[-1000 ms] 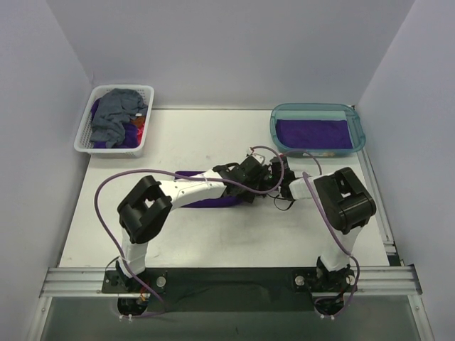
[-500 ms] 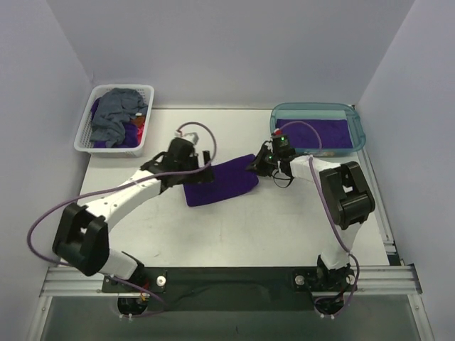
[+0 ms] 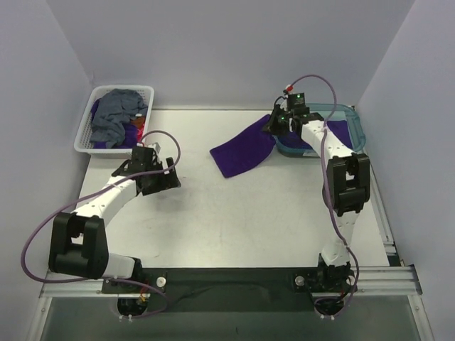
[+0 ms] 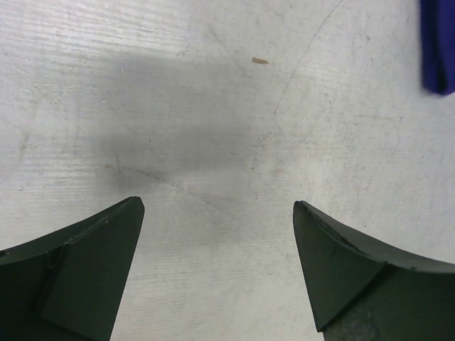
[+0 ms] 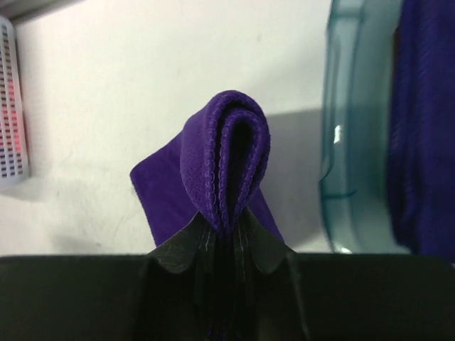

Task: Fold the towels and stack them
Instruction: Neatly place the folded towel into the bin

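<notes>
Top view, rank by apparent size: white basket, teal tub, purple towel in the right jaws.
1. Basket and tub: about alike, so I can't rank them; the tub is partly hidden.
2. Purple towel: clearly smaller.

no text, no labels (any view)
</notes>
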Tool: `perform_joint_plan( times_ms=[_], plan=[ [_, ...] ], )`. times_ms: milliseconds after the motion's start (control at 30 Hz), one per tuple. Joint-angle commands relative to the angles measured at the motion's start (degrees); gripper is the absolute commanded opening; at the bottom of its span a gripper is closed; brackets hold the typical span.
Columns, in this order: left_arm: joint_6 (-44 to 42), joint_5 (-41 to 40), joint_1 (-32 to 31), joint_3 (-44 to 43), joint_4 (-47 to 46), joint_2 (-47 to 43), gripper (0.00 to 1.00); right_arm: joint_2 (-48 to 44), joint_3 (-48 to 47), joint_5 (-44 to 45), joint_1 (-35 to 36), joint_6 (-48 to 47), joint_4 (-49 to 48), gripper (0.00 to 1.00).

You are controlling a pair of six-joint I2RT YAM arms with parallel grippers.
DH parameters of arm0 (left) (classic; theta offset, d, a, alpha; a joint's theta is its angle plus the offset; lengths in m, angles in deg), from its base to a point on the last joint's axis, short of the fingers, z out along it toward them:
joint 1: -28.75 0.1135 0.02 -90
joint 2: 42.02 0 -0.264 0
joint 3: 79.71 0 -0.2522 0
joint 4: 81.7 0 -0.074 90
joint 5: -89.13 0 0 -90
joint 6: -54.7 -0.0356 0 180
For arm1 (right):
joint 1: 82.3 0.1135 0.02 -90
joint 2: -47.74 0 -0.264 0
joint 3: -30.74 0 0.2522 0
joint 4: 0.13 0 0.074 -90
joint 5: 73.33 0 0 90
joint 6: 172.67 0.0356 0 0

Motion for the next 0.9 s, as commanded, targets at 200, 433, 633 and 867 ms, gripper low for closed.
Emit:
perform_joint_plan(
  times_ms=[200, 433, 633, 867],
  plan=[
    [-1.79, 0.81, 0.31, -1.96, -0.44, 3.59, 0.97, 5.06, -18.28, 5.06, -6.77, -14.11, 11.33, 0.00],
    [-1.62, 0.99, 0.57, -2.40, -0.26, 5.53, 0.98, 6.38, -20.58, 7.61, -11.52, -17.45, 11.60, 0.00],
    [-1.44, 1.07, 0.57, -2.49, -0.26, 6.93, 0.98, 6.91, -21.38, 6.74, -13.53, -21.40, 12.04, 0.00],
    [-1.44, 1.34, 0.57, -2.75, 0.00, 7.99, 0.97, 6.03, -19.71, 7.79, -14.51, -25.36, 12.66, 0.00]
  ],
)
